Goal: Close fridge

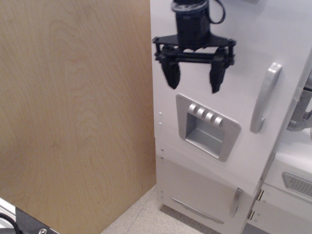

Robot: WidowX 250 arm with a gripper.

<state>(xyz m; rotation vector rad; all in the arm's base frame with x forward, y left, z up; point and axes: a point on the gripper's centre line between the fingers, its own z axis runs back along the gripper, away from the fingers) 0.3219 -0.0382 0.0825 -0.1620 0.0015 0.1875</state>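
The white fridge's big door [243,58] stands nearly flush with the cabinet front, so the shelves inside are hidden. Its long silver handle [264,97] is at the right and its grey dispenser panel [206,126] sits low in the middle. My black gripper [194,78] is open and empty. It hangs in front of the door's upper left part, just above the dispenser panel, with its fingers pointing down. I cannot tell whether the fingertips touch the door.
A plain wooden side panel [73,112] fills the left half of the view. The smaller lower white door [200,192] with a short silver handle [236,201] sits below the big door. More white toy units [292,180] stand at the right.
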